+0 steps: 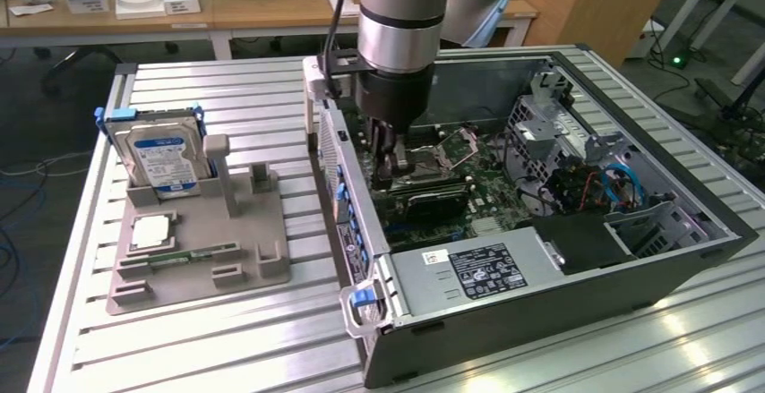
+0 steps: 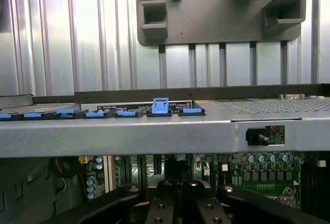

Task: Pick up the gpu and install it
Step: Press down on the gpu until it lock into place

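table (image 1: 179, 339): ribbed aluminium, satin sheen
case (image 1: 669, 272): dark matt sheet metal
tray (image 1: 197, 263): grey matt plastic
drive (image 1: 161, 160): bare metal, glossy blue label
arm (image 1: 400, 8): smooth brushed metal
desk (image 1: 275, 8): pale wood

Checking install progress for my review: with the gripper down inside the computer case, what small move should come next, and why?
Probably a short, straight push down. The shut gripper sits low in the case over the motherboard, with the gpu close by its tips; I cannot tell whether the card is fully seated.

We see the gripper's black fingertips (image 1: 389, 174) inside the open dark computer case.
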`<act>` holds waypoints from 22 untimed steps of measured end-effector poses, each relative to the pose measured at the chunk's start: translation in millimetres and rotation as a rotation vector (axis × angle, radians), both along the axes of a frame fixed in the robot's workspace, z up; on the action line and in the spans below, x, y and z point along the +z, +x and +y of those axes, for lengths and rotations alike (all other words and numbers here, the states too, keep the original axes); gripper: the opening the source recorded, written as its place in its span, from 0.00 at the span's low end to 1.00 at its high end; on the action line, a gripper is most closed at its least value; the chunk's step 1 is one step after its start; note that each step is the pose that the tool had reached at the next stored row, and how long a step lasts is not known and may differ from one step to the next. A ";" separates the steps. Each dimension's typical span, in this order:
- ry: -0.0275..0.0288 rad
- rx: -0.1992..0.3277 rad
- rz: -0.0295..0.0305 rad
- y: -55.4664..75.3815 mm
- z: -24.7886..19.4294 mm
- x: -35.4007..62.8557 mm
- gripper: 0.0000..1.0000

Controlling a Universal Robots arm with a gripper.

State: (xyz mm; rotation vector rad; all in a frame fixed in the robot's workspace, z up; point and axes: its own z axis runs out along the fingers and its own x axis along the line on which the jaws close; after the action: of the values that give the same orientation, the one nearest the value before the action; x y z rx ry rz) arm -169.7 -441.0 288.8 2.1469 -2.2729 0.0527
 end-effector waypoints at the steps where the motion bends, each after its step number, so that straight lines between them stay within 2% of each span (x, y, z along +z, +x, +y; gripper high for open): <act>1: 0.0018 0.000 0.0000 -0.3 0.0 0.0 0.11; 9: 0.0024 0.000 -0.0005 -14.3 0.0 -0.3 0.11; 14: 0.0024 0.000 -0.0003 -14.6 -2.1 -1.7 0.11; 19: 0.0023 0.000 0.0000 -14.0 -1.5 -8.2 0.11; 22: 0.0023 0.000 -0.0001 -9.1 -1.0 -10.0 0.11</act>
State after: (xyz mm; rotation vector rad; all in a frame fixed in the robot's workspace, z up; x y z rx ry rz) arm -178.7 -442.0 278.8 2.1479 -2.2743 0.0503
